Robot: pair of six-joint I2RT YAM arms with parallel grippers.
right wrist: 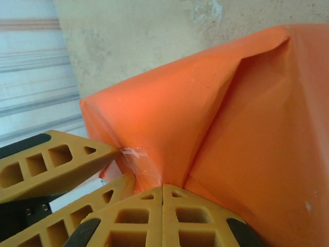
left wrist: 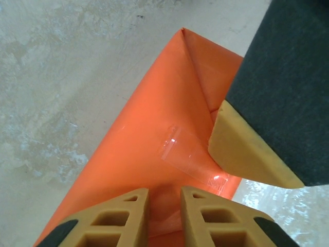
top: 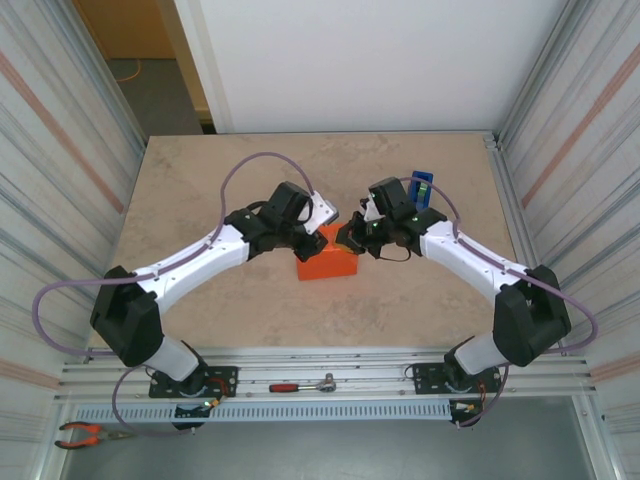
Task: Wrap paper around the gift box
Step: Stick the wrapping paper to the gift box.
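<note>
1. The left gripper has its tan jaws a narrow slit apart, with bright orange matte paper showing in the slit. I cannot tell whether they pinch it.
2. The right gripper has its jaws pressed flat together, tips against a fold of that paper.
3. A strip of clear tape lies across the paper's seam.
4. The small orange gift box sits mid-table on the beige mottled tabletop, between both grippers.
5. A blue tape dispenser stands just beyond the right gripper.
</note>
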